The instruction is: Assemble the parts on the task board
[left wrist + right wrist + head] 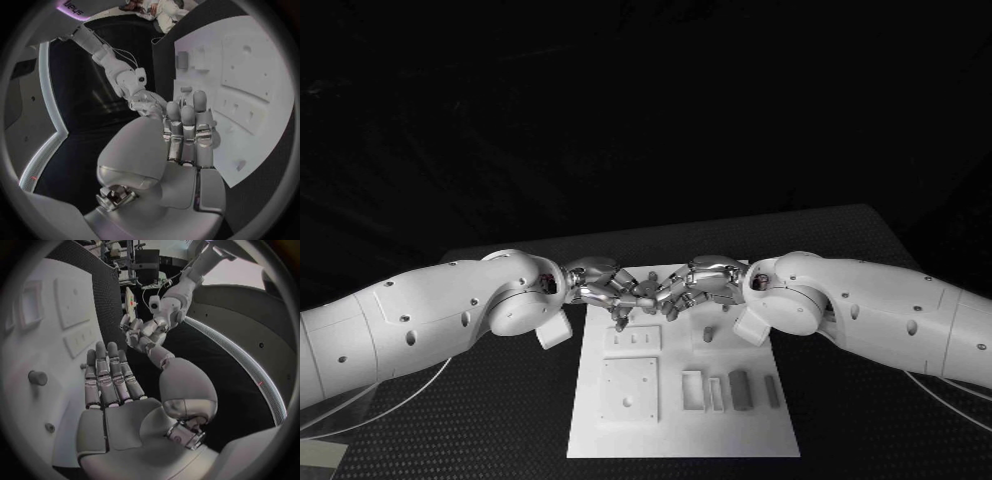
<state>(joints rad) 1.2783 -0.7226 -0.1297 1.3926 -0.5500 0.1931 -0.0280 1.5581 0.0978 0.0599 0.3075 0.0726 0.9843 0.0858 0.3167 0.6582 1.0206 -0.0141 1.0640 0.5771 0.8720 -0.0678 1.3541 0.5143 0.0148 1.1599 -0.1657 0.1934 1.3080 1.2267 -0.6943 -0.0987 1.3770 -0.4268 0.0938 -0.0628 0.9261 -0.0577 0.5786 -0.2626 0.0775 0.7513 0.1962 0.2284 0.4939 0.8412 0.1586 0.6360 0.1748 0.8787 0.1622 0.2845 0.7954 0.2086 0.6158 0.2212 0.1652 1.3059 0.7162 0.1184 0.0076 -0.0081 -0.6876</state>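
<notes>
The white task board (682, 425) lies in the middle of the table. A square plate (629, 390), a frame piece (692, 388) and two grey bars (740, 390) sit on its near half. My left hand (603, 285) and right hand (701, 283) hover over the board's far end, fingertips nearly meeting. In the left wrist view the left hand (187, 135) has partly curled fingers and a bare palm, with the right hand (147, 102) just beyond. The right hand (109, 377) is more open, facing the left hand (147, 332). A grey peg (37, 377) stands on the board (37, 340).
The black table (459, 420) surrounds the board on all sides. Both white forearms reach in low over the table on either side of the board's far end. A pale flat object (318, 455) lies at the table's near left corner.
</notes>
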